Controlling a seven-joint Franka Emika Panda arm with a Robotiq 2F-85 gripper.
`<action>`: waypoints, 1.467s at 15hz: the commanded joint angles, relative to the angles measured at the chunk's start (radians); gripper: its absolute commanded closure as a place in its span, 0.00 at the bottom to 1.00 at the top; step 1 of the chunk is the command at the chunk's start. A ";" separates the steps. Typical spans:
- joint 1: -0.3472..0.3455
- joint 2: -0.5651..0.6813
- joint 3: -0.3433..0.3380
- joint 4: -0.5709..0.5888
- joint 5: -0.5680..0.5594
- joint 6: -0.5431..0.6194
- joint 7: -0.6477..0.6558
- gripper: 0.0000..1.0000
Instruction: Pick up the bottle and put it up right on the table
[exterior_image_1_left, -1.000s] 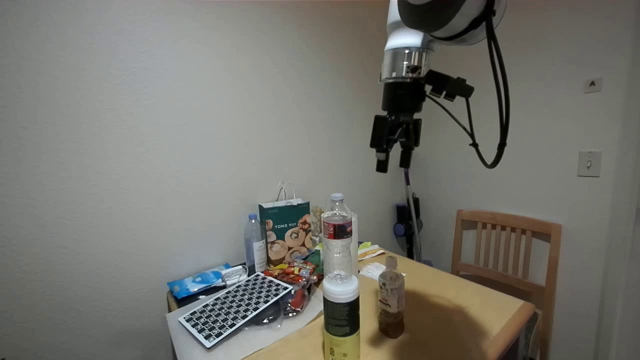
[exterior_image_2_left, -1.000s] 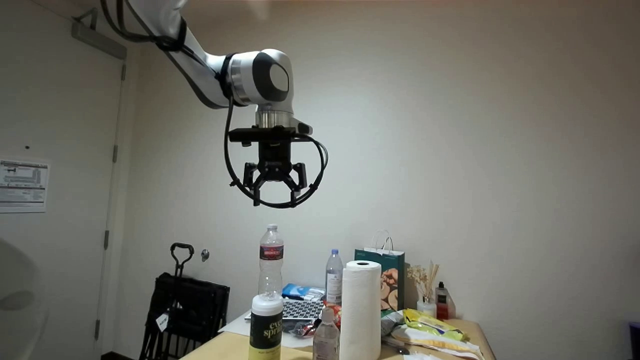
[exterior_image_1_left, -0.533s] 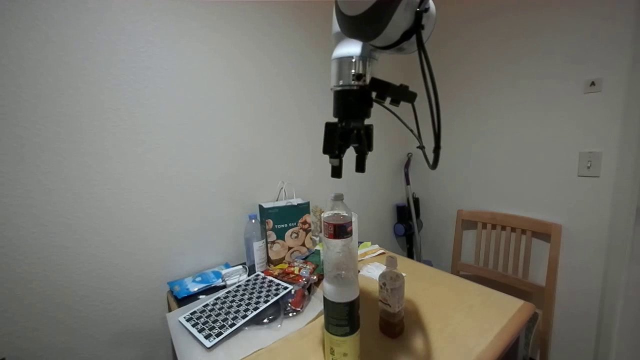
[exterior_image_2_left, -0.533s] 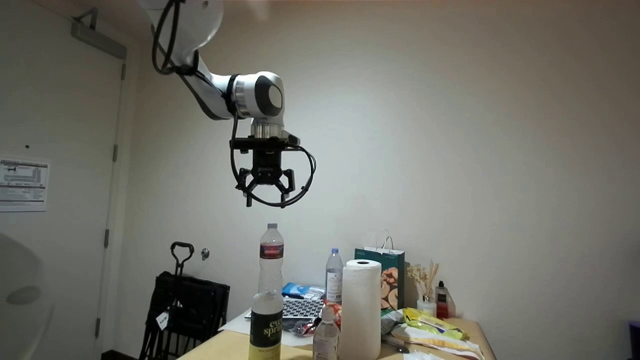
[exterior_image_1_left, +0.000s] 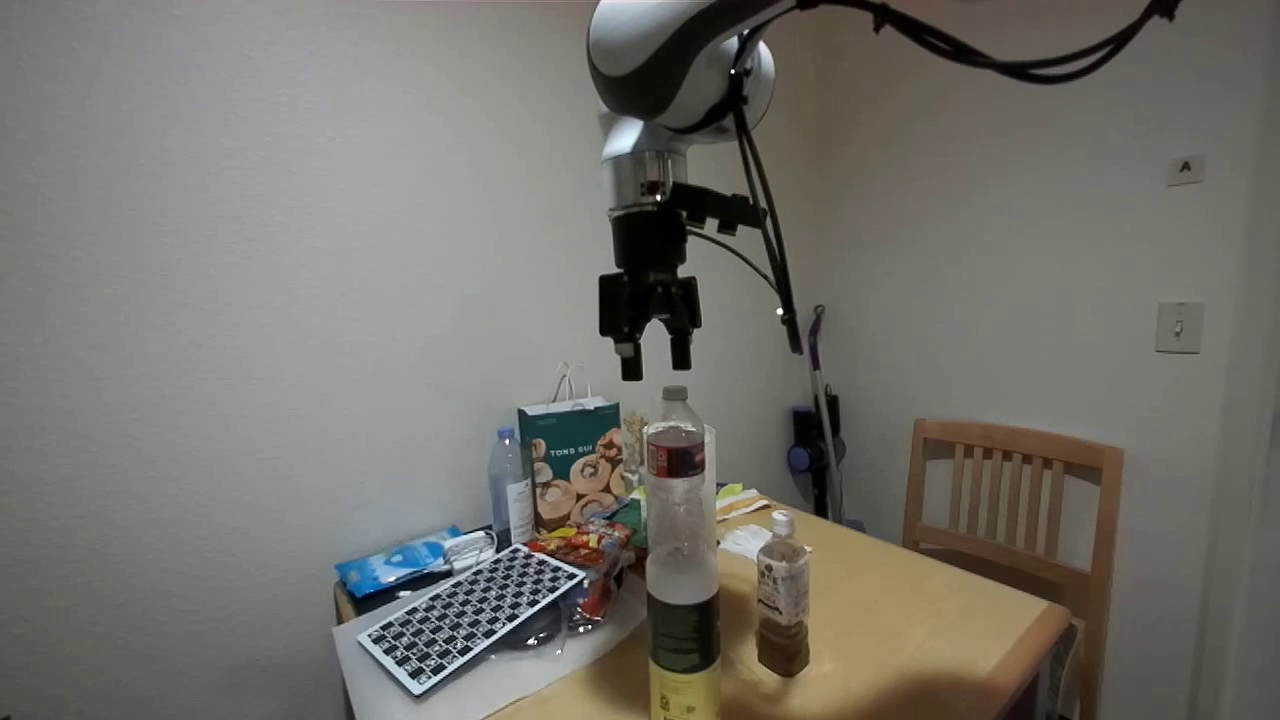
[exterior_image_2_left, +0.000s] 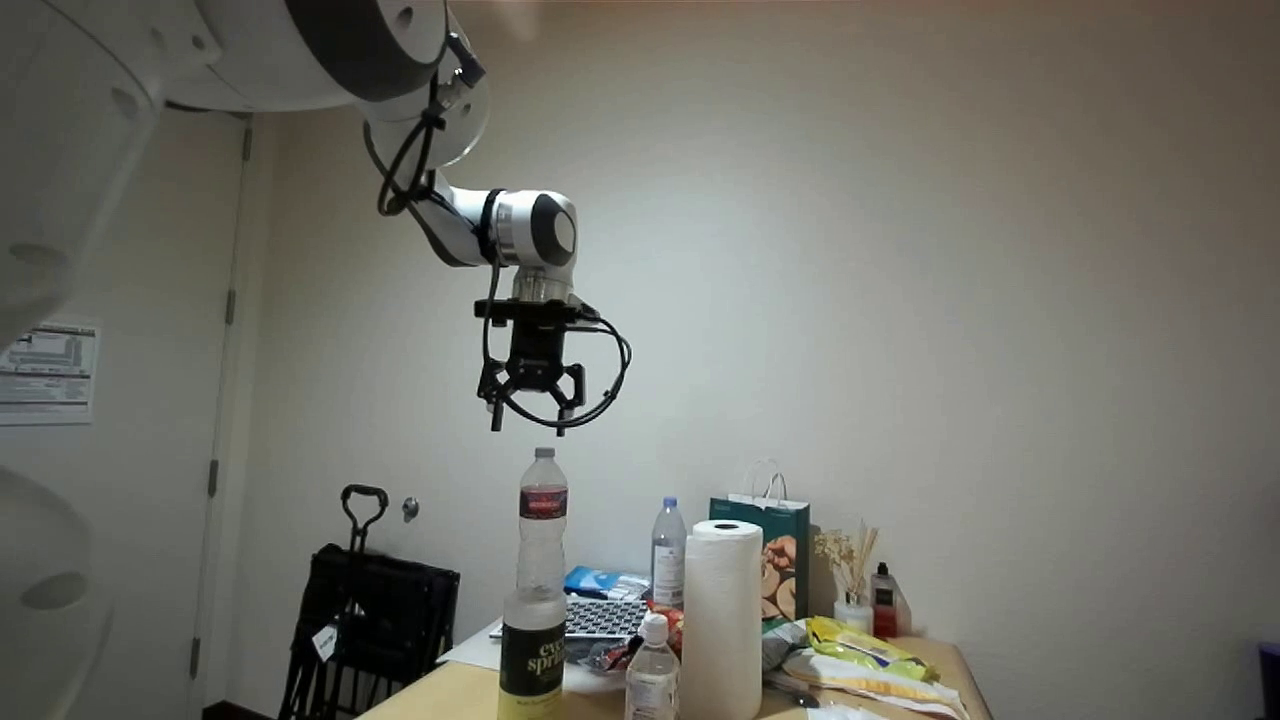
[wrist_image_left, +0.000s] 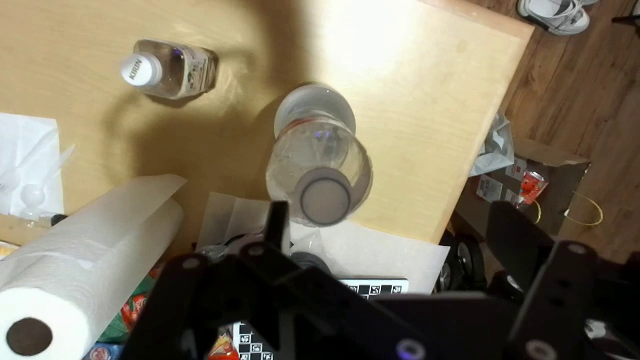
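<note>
A tall clear bottle with a red label (exterior_image_1_left: 676, 460) (exterior_image_2_left: 543, 503) is upright. It appears to stand on a white-lidded canister (exterior_image_1_left: 684, 635) (exterior_image_2_left: 532, 660), which stands on the tan table (exterior_image_1_left: 900, 600). My gripper (exterior_image_1_left: 656, 360) (exterior_image_2_left: 528, 422) is open and empty, just above the bottle's cap and a little to its left in both exterior views. In the wrist view the bottle (wrist_image_left: 320, 155) shows below the gripper, between the fingers (wrist_image_left: 395, 225). A small bottle with brown liquid (exterior_image_1_left: 783, 600) (wrist_image_left: 175, 70) stands upright nearby on the table.
A paper towel roll (exterior_image_2_left: 722, 620) (wrist_image_left: 90, 265) stands close by. A checkered board (exterior_image_1_left: 470, 615), snack packs (exterior_image_1_left: 590, 545), a blue-capped bottle (exterior_image_1_left: 511, 485) and a green paper bag (exterior_image_1_left: 575, 460) are at the table's back. A wooden chair (exterior_image_1_left: 1010, 500) stands beside the table.
My gripper has moved left and down in an exterior view, coming closer over the tall bottle's cap. It stays open. The bottles have not moved.
</note>
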 joint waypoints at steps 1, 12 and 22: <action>-0.004 0.013 0.003 0.016 -0.001 -0.017 0.008 0.00; -0.010 -0.052 -0.001 -0.095 0.026 -0.010 0.035 0.00; -0.010 -0.015 -0.001 -0.084 0.024 0.050 0.015 0.00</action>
